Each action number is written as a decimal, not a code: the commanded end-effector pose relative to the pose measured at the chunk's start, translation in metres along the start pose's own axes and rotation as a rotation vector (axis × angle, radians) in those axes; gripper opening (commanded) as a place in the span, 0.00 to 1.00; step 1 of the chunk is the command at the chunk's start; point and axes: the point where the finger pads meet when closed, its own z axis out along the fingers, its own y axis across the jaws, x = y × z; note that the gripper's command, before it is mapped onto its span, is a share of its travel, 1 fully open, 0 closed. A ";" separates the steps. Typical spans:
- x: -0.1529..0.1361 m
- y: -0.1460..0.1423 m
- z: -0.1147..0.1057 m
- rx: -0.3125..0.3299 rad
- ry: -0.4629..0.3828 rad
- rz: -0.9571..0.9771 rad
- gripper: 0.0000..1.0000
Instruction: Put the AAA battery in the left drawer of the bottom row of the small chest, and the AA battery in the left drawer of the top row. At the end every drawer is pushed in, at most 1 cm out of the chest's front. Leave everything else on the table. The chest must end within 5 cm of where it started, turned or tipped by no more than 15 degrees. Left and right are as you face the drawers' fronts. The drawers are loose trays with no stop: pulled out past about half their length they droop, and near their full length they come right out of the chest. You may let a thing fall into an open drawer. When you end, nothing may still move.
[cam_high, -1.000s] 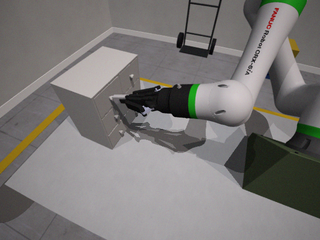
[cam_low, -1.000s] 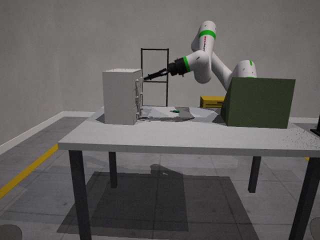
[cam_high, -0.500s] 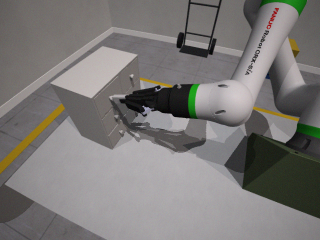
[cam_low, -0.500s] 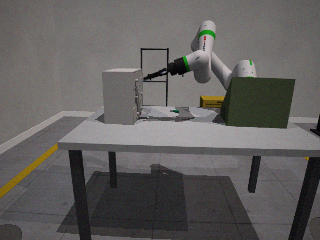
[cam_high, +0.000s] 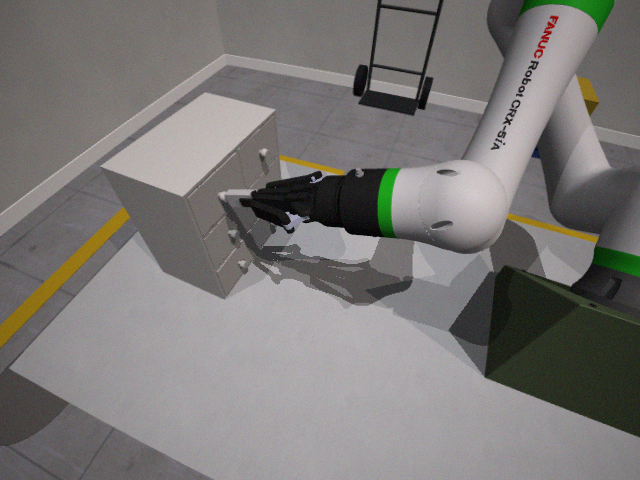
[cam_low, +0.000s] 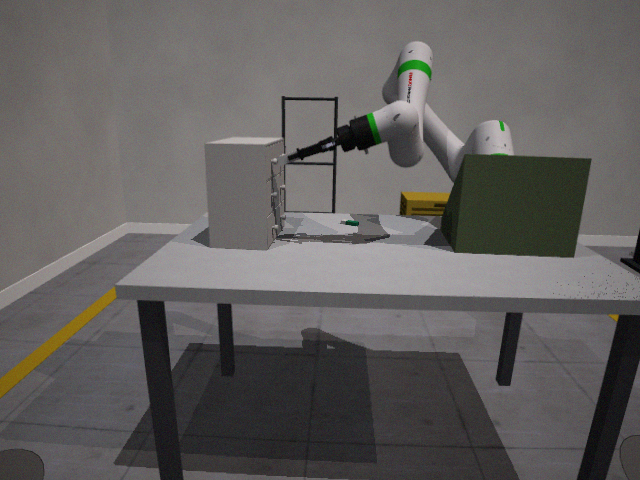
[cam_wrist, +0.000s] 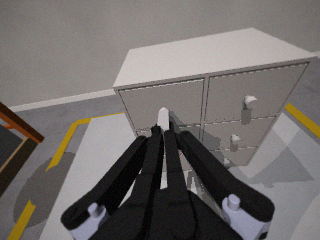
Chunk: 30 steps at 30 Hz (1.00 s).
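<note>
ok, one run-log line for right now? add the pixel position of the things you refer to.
claw (cam_high: 248, 197) (cam_low: 292, 156) (cam_wrist: 164, 117) shut | tips at top-left drawer (cam_high: 202, 209) (cam_wrist: 142, 105) front, knob side | drawers look pushed in | green battery (cam_low: 352, 223) on table (cam_high: 310, 372) (cam_low: 361, 271)

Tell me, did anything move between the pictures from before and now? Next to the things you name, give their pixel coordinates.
No, nothing you can see has moved. The gripper (cam_high: 248, 198) (cam_low: 291, 157) (cam_wrist: 164, 117) is in the same spot, up by the top-left drawer (cam_high: 204, 210) (cam_wrist: 142, 102), with its jaws shut, and nothing was visibly grabbed or let go. The chest (cam_high: 191, 142) (cam_low: 237, 196) (cam_wrist: 215, 51) and the little green thing (cam_low: 352, 223) on the table (cam_high: 289, 372) (cam_low: 330, 268) (cam_wrist: 102, 135) stayed put too.
</note>
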 end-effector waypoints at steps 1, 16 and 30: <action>-0.001 0.000 -0.002 0.000 0.000 0.000 0.00; -0.016 0.000 -0.046 0.000 0.000 0.000 0.00; -0.015 0.000 -0.093 0.000 0.000 0.000 0.00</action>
